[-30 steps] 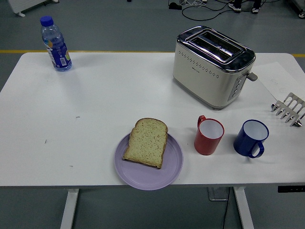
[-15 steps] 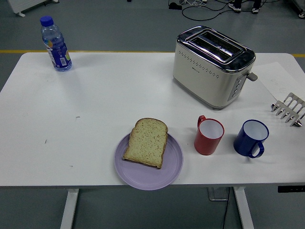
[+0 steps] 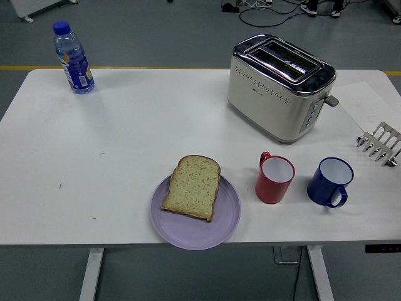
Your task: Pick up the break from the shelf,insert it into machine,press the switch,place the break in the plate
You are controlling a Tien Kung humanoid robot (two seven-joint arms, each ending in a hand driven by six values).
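where bread (image 3: 192,186) tops plate (image 3: 225,219), one toaster (image 3: 279,86), two mugs (image 3: 274,178)

The metal rack (image 3: 380,143) at the table's right edge is cut off by the picture's right side — only part of its prongs shows. Inside the toaster (image 3: 279,86) the two slots are dark, and their depths cannot be made out. The bottle (image 3: 73,58) at the far left carries a label whose print is too small to read. Cables (image 3: 254,5) on the floor beyond the table run off the top edge.
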